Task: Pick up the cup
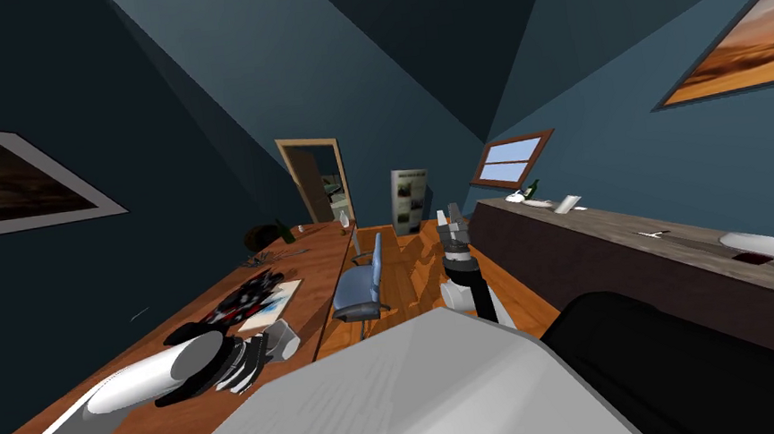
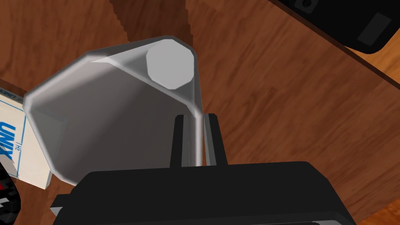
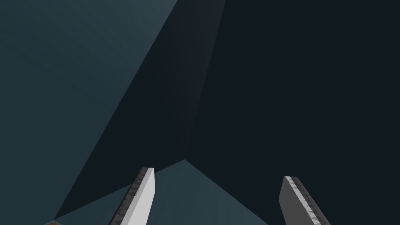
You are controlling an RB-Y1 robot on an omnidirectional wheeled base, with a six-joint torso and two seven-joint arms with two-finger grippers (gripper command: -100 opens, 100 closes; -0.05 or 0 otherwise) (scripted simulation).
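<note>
As left jaws pinch cup (image 2: 109, 117), they point downward.

Left pincer (image 2: 195, 117) pinches grey cup (image 2: 101, 117) by its wall; wooden desk (image 2: 273, 101) beneath.

The left forearm (image 1: 137, 384) is a smooth white cylinder ending in a dark ribbed joint. The left gripper (image 2: 195, 116) has a black box body and thin, dark-edged fingers. The right gripper (image 3: 218, 174) has light grey blades with ridged edges.
</note>
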